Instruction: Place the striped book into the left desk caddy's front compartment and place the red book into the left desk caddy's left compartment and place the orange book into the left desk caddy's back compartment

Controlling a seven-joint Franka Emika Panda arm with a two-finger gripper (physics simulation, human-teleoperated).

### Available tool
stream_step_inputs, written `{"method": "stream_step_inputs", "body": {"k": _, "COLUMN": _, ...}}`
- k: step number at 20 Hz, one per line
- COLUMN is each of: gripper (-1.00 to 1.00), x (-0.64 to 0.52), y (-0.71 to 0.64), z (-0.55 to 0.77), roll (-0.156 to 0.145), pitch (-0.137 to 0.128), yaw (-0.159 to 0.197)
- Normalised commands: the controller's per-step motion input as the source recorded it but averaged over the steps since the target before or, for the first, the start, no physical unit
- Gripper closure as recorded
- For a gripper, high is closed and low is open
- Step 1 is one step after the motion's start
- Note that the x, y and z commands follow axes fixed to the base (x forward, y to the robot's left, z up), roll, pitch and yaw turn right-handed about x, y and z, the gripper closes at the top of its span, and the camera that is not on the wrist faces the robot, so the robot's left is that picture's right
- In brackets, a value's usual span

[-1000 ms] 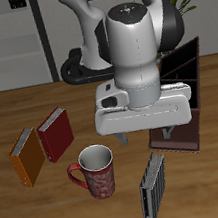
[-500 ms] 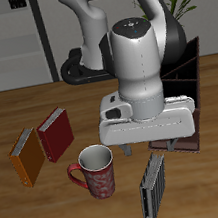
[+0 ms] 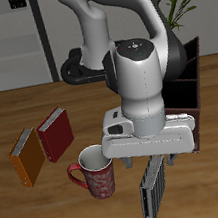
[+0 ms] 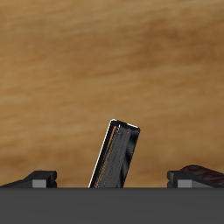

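Caddy first, being the biggest of the task's things: the left desk caddy (image 3: 191, 86) stands at the middle right of the exterior frame, largely hidden behind the Franka arm (image 3: 136, 76), its dark maroon wall showing past the robot's wrist. None of the three books is in it as far as can be seen. Over the last second the arm has come down and forward, from above the caddy's near corner to directly over the striped book (image 3: 153, 187), which stands on edge at the lower centre of the exterior frame, just beside the red mug (image 3: 95, 171). That descent reads as the approach to the first pick. In the wrist view the gripper (image 4: 120, 179) has its fingers spread wide apart, with the striped book upright and slightly tilted between them, touching neither. The red book (image 3: 55, 134) and the orange book (image 3: 27, 157) stand side by side at the middle left, untouched, so all three placements look still to be done.
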Motion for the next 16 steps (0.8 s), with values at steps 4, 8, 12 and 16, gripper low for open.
{"method": "stream_step_inputs", "body": {"k": 4, "gripper": -1.0, "x": 0.04, "y": -0.03, "z": -0.22, "roll": -0.023, "pitch": 0.018, "yaw": -0.033}}
{"method": "stream_step_inputs", "body": {"k": 8, "gripper": -1.0, "x": 0.04, "y": -0.01, "z": -0.2, "roll": -0.003, "pitch": 0.026, "yaw": -0.03}}
{"method": "stream_step_inputs", "body": {"k": 12, "gripper": -1.0, "x": 0.04, "y": -0.03, "z": -0.27, "roll": -0.005, "pitch": 0.038, "yaw": -0.019}}
{"method": "stream_step_inputs", "body": {"k": 16, "gripper": -1.0, "x": 0.04, "y": -0.02, "z": -0.29, "roll": -0.004, "pitch": 0.039, "yaw": -0.009}}
